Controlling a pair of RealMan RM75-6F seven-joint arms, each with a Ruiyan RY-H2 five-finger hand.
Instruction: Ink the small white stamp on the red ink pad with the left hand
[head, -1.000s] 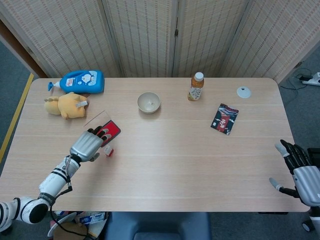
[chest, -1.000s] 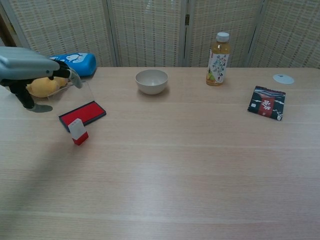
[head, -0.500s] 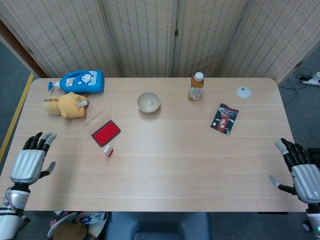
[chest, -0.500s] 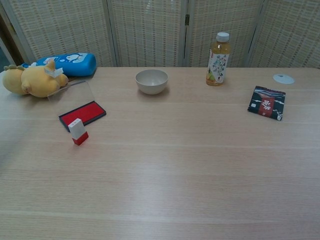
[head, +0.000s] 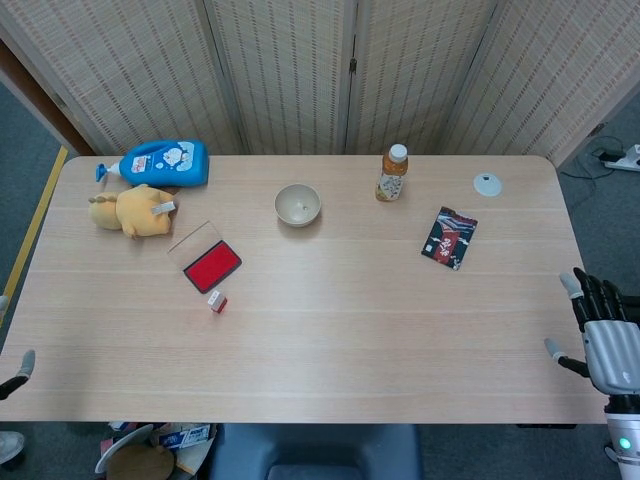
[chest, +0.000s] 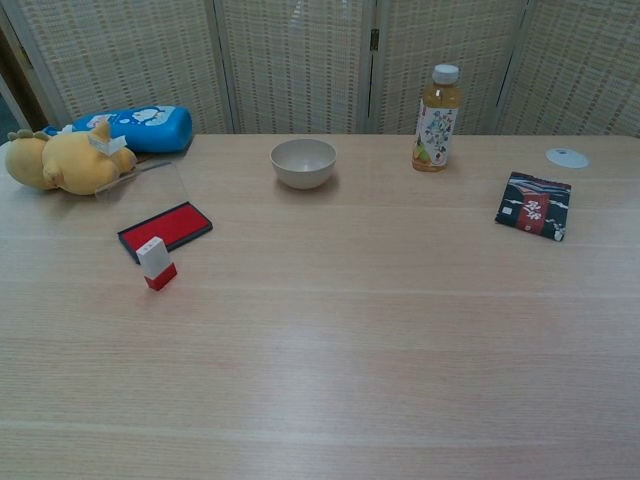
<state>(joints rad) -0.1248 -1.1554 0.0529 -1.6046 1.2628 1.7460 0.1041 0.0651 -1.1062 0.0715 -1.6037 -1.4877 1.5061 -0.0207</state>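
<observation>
The small white stamp (head: 216, 300) with a red base stands upright on the table, just in front of the red ink pad (head: 212, 266); the chest view shows the stamp (chest: 156, 262) and the pad (chest: 166, 228) close together. The pad's clear lid (head: 190, 238) lies open behind it. Only a grey fingertip of my left hand (head: 17, 371) shows, at the table's front left edge, far from the stamp and holding nothing. Off the front right corner, my right hand (head: 605, 345) is empty with its fingers spread.
A yellow plush toy (head: 132, 210) and a blue bottle (head: 160, 162) lie at the back left. A white bowl (head: 298, 204), a tea bottle (head: 392, 174), a dark snack packet (head: 449, 238) and a white disc (head: 487, 183) sit further right.
My left hand has pulled back from the ink pad to the table's front left edge, nearly out of sight. The stamp stays standing by the pad. The right hand shifted slightly.
</observation>
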